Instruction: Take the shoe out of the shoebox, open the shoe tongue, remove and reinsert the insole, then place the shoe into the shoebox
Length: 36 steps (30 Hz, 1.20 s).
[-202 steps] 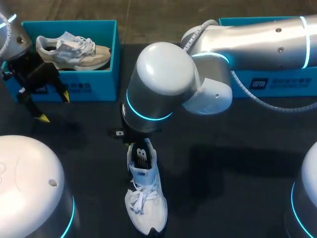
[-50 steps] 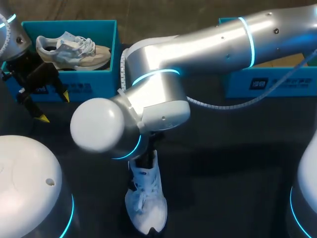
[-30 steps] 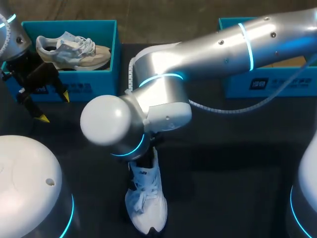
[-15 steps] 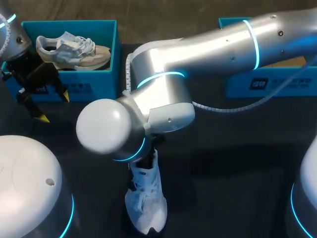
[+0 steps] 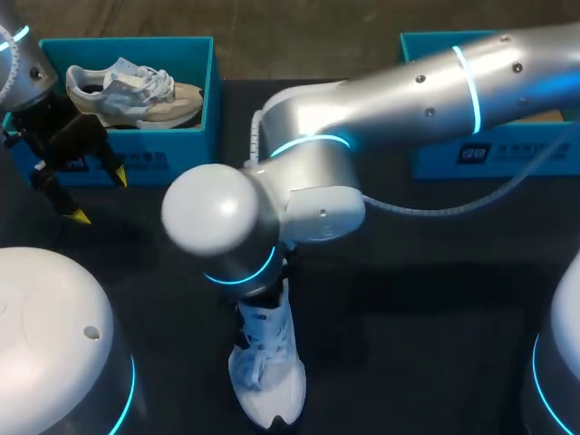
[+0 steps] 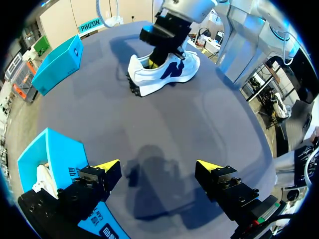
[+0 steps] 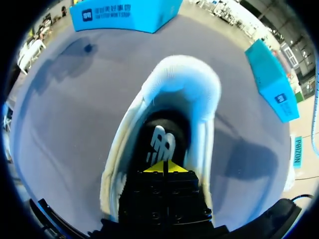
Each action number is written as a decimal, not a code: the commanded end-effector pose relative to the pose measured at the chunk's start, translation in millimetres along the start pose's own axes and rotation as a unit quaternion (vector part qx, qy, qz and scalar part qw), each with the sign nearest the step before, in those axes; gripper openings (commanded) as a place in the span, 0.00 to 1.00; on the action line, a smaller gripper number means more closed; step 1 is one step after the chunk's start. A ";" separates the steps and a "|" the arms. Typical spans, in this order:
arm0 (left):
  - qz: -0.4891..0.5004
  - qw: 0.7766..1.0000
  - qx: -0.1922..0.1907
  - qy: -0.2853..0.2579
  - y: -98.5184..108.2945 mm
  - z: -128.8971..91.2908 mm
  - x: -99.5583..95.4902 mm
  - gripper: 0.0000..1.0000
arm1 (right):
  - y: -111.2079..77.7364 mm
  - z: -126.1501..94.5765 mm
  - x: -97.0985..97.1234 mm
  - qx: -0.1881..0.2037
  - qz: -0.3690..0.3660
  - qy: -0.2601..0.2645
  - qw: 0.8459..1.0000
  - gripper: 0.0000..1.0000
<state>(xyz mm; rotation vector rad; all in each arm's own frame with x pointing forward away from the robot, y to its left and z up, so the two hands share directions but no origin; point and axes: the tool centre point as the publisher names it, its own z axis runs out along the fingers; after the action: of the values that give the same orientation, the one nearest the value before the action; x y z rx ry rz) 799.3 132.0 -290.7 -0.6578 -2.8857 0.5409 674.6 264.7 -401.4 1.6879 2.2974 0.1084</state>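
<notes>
Right claw (image 7: 163, 167) is seen clenched, its two yellow tips pressed together and set down inside the heel opening of the white shoe (image 7: 185, 87). Whether anything is pinched between the tips cannot be told. Left claw (image 6: 158, 165) is released, its tips spread wide over bare table with nothing between them.

The dark table (image 5: 435, 299) is crossed by the right arm (image 5: 390, 100), which enters at the upper right of the frame and bends down over the middle. The heel of the white shoe is hidden by its wrist. The left arm (image 5: 18, 63) is found at the upper left, with its claw just in front of the near wall of a blue shoebox (image 5: 186, 149). A beige and grey shoe (image 5: 131, 91) is laid in that box. A second blue shoebox (image 5: 494, 154) is placed at the upper right and is partly covered by the arm.

The white shoe is stood upright on the table at the lower middle, well apart from both boxes, with its toe toward the lower edge. Inside it, just ahead of the right claw's tips, the insole (image 7: 160, 142) is seen, marked with a pale sign.
</notes>
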 end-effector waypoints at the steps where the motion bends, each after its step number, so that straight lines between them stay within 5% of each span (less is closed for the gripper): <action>1: 0.000 1.000 -0.002 0.000 -0.6 0.2 0.5 1.00 | -4.5 12.0 2.0 -0.003 0.222 0.015 0.975 0.00; 14: 0.000 1.000 -0.002 0.000 -0.6 0.2 0.5 1.00 | 11.8 -25.6 -5.2 -0.046 0.213 -0.011 0.976 0.00; 25: 0.000 1.000 -0.002 0.000 -0.6 0.2 0.5 1.00 | 35.1 -3.2 -8.4 -0.049 0.194 -0.021 0.980 0.00; 36: 0.000 1.000 -0.002 0.000 -0.6 0.2 0.5 1.00 | 30.0 18.3 -1.4 -0.035 0.201 0.004 0.979 0.00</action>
<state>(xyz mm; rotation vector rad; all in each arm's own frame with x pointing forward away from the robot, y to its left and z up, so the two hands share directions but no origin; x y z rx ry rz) 799.2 132.0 -290.8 -0.6576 -2.8858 0.5408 712.3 271.3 -400.8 1.6957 2.2367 0.1693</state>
